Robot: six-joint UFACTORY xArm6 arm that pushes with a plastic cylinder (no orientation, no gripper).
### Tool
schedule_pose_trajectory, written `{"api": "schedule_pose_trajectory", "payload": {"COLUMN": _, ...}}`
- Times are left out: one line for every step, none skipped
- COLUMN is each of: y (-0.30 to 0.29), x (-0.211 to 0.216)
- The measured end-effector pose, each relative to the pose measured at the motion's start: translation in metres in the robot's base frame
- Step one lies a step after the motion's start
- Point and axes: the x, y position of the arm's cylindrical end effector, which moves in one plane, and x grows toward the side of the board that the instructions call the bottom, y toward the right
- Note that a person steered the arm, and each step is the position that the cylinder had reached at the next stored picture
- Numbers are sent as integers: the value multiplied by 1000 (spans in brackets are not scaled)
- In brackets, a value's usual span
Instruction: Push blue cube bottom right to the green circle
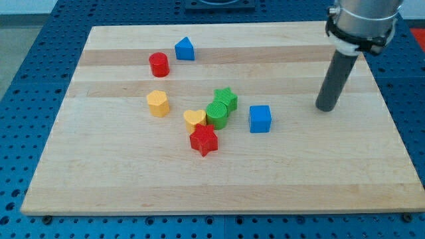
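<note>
The blue cube point(260, 119) sits on the wooden board right of the middle. The green circle point(217, 114), a round cylinder, stands to its left with a small gap between them. My tip point(325, 108) touches the board well to the right of the blue cube and slightly higher in the view, apart from every block.
A green star point(226, 98) touches the green circle above it. A yellow heart point(194, 119) and a red star point(204, 140) crowd its left and lower left. A yellow hexagon point(158, 103), a red cylinder point(159, 64) and a blue triangular block point(184, 48) lie toward the upper left.
</note>
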Motion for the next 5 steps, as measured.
{"api": "schedule_pose_trajectory", "payload": {"y": -32, "x": 1}}
{"api": "schedule_pose_trajectory", "payload": {"y": -63, "x": 1}}
{"api": "schedule_pose_trajectory", "payload": {"y": -86, "x": 1}}
{"api": "schedule_pose_trajectory", "payload": {"y": -97, "x": 9}}
{"api": "schedule_pose_trajectory", "payload": {"y": -97, "x": 23}}
